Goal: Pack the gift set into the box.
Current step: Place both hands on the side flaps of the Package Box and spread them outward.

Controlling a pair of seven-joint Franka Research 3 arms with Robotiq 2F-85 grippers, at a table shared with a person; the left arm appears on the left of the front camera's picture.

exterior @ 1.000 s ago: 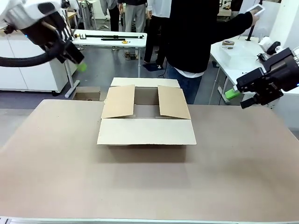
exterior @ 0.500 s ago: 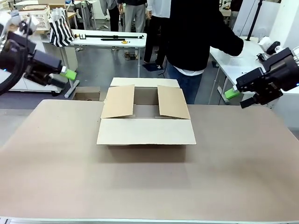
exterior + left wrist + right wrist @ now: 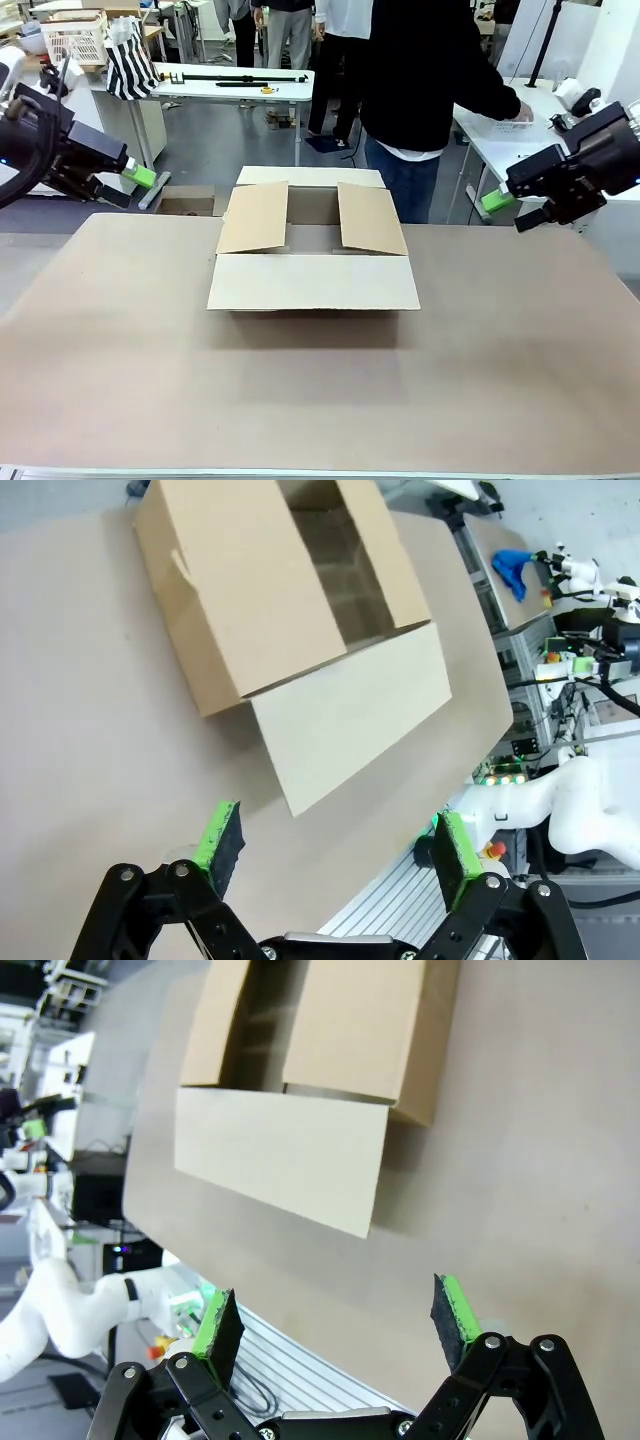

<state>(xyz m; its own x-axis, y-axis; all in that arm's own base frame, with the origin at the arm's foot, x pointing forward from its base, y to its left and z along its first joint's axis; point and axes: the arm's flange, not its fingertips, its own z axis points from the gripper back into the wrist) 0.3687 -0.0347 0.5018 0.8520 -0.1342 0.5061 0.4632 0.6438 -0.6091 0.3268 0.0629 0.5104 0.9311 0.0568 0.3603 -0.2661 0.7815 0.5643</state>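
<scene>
The left pincer point(image 3: 135, 187) has swung down from high in the upper left corner and now hangs lower, off the bench's left edge, a little lower and further left than half a second ago. With the arm lowered, a white basket point(image 3: 75, 38) and a striped bag point(image 3: 130, 60) show behind it. The person point(image 3: 420, 70) has lowered the raised arm; the hand point(image 3: 520, 112) now reaches over the side bench point(image 3: 500, 145) at the right.

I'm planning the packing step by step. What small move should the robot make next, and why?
Probably bring the left gripper in to fold the left flap outward. That flap and the right flap lean in over the box, leaving only a narrow gap in its opening. The right gripper and the left one hang off to the sides, jaws open, holding nothing.
</scene>
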